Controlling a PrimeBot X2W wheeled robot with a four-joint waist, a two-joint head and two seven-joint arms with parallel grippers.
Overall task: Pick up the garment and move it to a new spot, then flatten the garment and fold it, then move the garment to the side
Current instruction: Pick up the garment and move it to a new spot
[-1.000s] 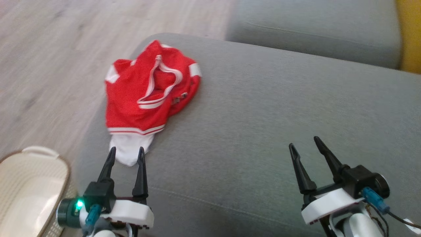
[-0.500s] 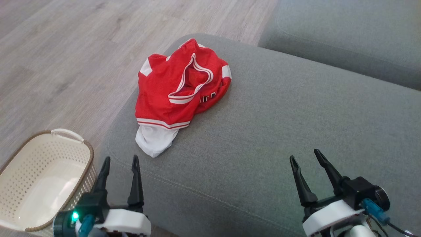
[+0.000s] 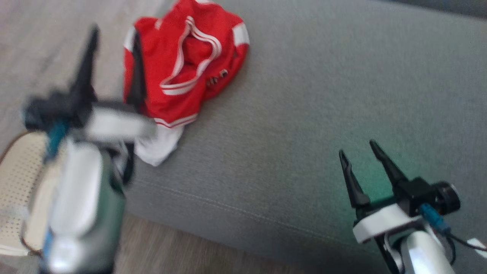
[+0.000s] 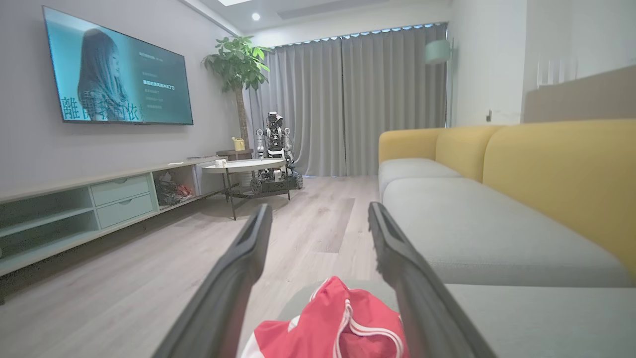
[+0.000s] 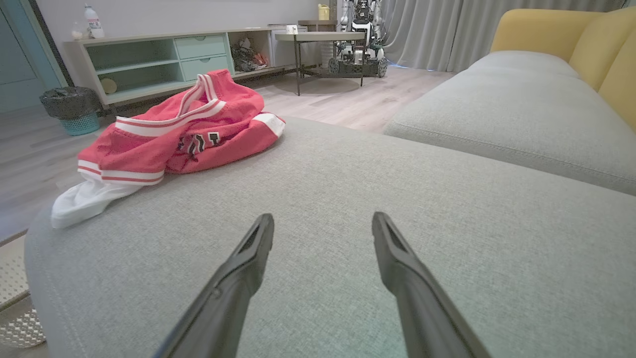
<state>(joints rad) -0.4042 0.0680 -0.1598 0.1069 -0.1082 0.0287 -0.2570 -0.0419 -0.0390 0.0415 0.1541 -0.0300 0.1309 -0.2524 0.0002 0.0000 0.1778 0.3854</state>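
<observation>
With my left gripper (image 3: 114, 35) and right gripper (image 3: 357, 147) both wide open and empty, I judge the garment (image 3: 182, 76), crumpled at the cushion's (image 3: 304, 114) far-left corner, to be light and limp, best pinched at its raised striped band.

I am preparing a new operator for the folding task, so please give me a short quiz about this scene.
1. True or false: the right gripper holds the garment.
2. The garment lies on: A) the floor, B) the grey seat cushion, C) the basket.
3. Which gripper is nearer the garment?
Key: 1 false, the right gripper is open and apart from it; 2 B; 3 the left gripper.
</observation>
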